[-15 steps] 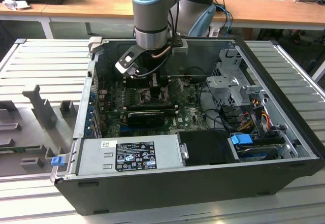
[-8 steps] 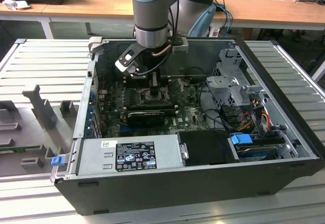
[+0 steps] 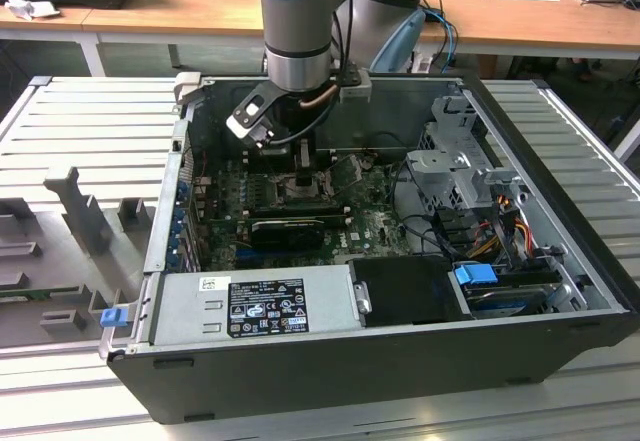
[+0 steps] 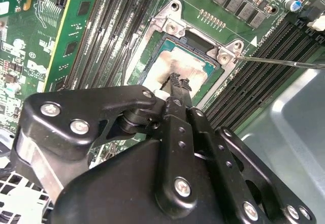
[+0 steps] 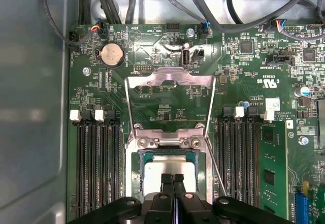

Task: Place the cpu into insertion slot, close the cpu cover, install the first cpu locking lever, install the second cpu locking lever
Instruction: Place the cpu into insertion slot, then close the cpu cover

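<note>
Where wooden desks (image 3: 180,1) line back of room, ribbed grey metal table (image 3: 90,121) carries open case (image 3: 400,361) on its side. Arm (image 3: 300,11) reaches down into it over green board (image 5: 167,46). Cover (image 5: 170,73) flipped open, lying beyond slot (image 5: 136,168). Cpu (image 5: 152,176) lies flat in slot, silver face up. Gripper (image 5: 173,177) above cpu centre, jaws pressed together, pinching nothing seen; tip contact with cpu face unclear.

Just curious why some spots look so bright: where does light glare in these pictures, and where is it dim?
In both wrist views the cpu face glares pale white; in the first wrist view the open cpu cover gleams silver; in the exterior view the motherboard lies dim beside the bright slatted table.
</note>
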`<state>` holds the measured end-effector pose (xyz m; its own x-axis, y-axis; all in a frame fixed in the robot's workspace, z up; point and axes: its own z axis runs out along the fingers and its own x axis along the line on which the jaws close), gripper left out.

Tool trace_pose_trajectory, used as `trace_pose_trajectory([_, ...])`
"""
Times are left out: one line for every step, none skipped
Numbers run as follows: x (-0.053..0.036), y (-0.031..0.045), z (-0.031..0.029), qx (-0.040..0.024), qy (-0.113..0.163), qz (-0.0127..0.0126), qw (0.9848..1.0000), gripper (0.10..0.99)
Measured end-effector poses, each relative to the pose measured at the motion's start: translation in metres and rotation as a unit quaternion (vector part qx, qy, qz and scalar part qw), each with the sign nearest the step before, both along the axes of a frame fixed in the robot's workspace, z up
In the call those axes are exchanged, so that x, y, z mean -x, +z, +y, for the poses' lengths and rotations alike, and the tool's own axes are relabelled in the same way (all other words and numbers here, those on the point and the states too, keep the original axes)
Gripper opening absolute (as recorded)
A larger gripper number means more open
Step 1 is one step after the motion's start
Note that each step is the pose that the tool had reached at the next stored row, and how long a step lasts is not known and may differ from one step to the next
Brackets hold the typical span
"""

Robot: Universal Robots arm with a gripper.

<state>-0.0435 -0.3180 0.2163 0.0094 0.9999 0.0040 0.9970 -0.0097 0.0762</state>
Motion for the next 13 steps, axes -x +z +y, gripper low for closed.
trace_pose_trajectory([0.0000,0.0004,0.0000,0.0000,0.000,0.0000,1.0000,0.106])
trace_pose_trajectory([0.0000,0.0008,0.0000,0.0000,0.000,0.0000,1.0000,0.106])
trace_pose_trajectory([-0.0001,0.0012,0.0001,0.0001,0.000,-0.0001,1.0000,0.106])
trace_pose_trajectory([-0.0001,0.0012,0.0001,0.0000,0.000,-0.0001,1.0000,0.106])
trace_pose_trajectory([-0.0001,0.0013,0.0000,0.0001,0.000,-0.0001,1.0000,0.106])
trace_pose_trajectory([-0.0001,0.0014,0.0000,0.0002,0.000,0.0000,1.0000,0.106])
trace_pose_trajectory([-0.0009,0.0015,0.0000,0.0002,0.000,0.0000,1.0000,0.106])
trace_pose_trajectory([-0.0023,0.0015,-0.0001,0.0002,0.000,0.0001,1.0000,0.106])
trace_pose_trajectory([-0.0036,0.0014,-0.0002,0.0002,0.000,0.0001,1.0000,0.106])
trace_pose_trajectory([-0.0044,0.0014,-0.0002,0.0002,0.000,0.0001,1.0000,0.106])
trace_pose_trajectory([-0.0051,0.0014,-0.0003,0.0002,0.000,0.0000,1.0000,0.106])
trace_pose_trajectory([-0.0051,0.0014,-0.0003,0.0002,0.000,0.0000,1.0000,0.106])
trace_pose_trajectory([-0.0052,0.0016,-0.0002,0.0002,0.000,0.0001,1.0000,0.106])
